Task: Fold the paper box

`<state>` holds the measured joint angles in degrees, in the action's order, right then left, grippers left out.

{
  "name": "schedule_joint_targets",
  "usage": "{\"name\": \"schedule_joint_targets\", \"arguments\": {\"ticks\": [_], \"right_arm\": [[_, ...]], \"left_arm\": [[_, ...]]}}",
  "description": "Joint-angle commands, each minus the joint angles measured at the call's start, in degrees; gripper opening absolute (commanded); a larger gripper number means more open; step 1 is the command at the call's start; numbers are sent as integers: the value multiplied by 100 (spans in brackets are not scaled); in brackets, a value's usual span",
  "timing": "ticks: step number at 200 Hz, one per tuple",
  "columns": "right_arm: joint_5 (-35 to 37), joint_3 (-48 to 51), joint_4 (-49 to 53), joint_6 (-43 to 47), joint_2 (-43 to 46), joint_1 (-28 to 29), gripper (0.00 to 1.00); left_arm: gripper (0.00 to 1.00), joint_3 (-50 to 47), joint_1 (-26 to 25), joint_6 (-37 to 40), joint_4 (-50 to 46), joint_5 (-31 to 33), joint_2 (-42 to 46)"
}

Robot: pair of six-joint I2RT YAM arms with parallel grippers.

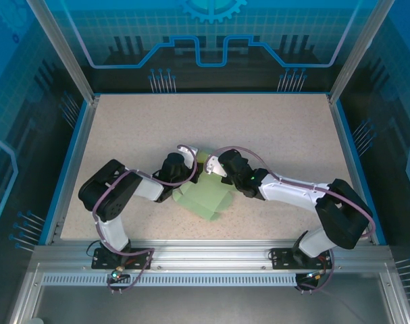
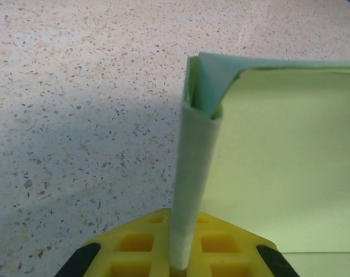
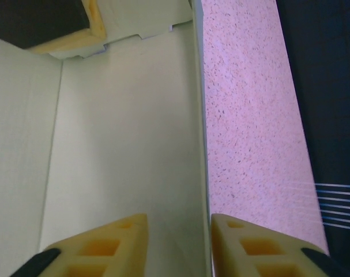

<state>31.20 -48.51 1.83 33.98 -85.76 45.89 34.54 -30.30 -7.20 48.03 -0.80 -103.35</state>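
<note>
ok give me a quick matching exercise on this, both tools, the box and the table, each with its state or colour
Things:
1. left tool
2. right tool
3. paper box
4. table

States or colours:
a. pale speckled surface
b. jaws apart, with a box wall between them
c. pale green, partly folded, walls raised
d. closed on an upright folded box wall

Pairs: 1-d, 2-b, 3-c, 4-a
</note>
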Motion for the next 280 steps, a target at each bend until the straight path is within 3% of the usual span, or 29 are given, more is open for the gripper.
{"name": "schedule_joint_targets", "arguments": {"ticks": [1, 76, 128, 173, 234, 280], "right_arm": [[-429, -234, 278, -379, 239, -54, 41], [-1972, -558, 573, -1532, 1037, -338, 55], [-3597, -582, 528, -2841, 1680, -1263, 57], [-4764, -1200, 1006, -3876, 843, -2155, 58], [-5690, -2077, 1391, -4233, -815, -2259, 59], [-5885, -2051, 1382, -4242, -1245, -2251, 58]], "left_arm": [[8, 22, -70, -89, 469, 144, -53], [7, 79, -384, 70, 576, 652, -140], [8, -5, -519, 280, 793, 470, -194], [9, -63, -639, 427, 925, 199, -101], [9, -66, -793, 554, 1083, 149, -185], [10, -17, -833, 580, 963, 196, -240]]}}
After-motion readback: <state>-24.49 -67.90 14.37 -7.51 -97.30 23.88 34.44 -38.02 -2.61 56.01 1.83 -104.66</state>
